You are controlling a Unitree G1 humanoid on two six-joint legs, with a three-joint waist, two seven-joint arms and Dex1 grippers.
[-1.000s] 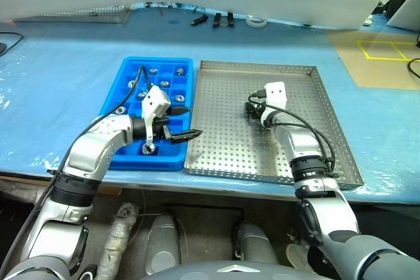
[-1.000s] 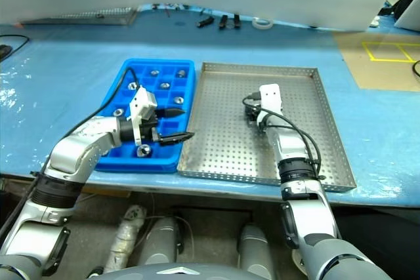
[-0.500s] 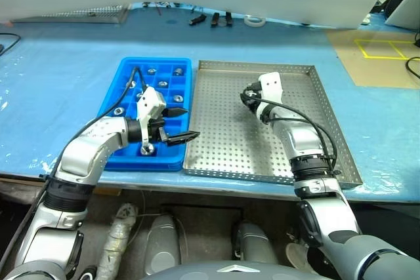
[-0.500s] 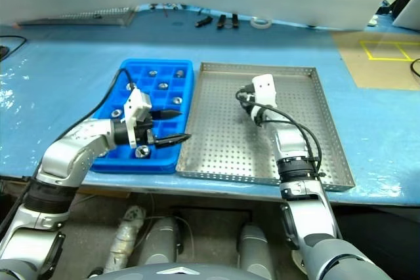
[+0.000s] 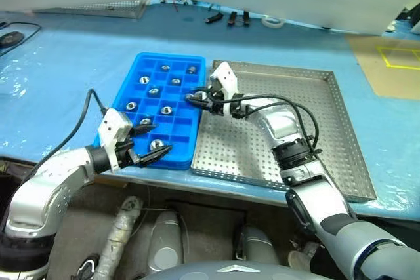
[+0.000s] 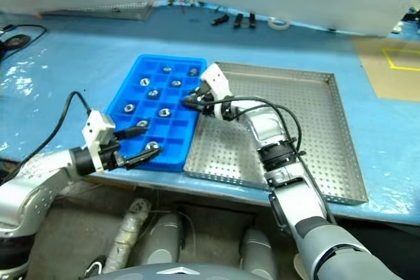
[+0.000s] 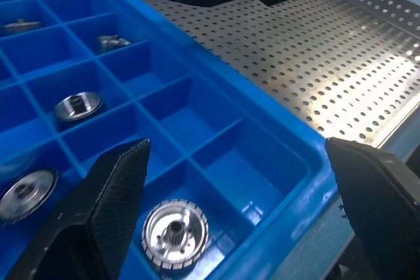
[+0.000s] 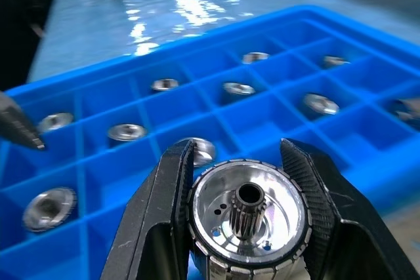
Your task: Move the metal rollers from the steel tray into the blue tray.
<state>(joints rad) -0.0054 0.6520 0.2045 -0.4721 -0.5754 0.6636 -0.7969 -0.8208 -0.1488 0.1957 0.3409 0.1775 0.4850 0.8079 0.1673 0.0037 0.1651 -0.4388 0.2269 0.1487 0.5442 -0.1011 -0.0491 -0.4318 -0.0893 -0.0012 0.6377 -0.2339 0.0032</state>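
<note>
Right now I see my right gripper [image 8: 241, 218] clenched on one metal roller [image 8: 248, 218], poised over the blue tray [image 5: 128, 88] near the edge it shares with the steel tray [image 5: 315, 129]. Other rollers [image 5: 153, 91] sit in separate compartments. My left gripper [image 5: 149, 141] hangs released at the blue tray's near corner, above the table [image 5: 59, 70].

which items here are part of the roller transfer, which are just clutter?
Job:
- metal roller held in the right gripper, over the blue tray
- metal rollers already in compartments
- blue tray
- steel tray
- left gripper, jaws open, near the blue tray's front edge

Lying about:
- tape roll at the table's far edge
- small dark tools beside it
</note>
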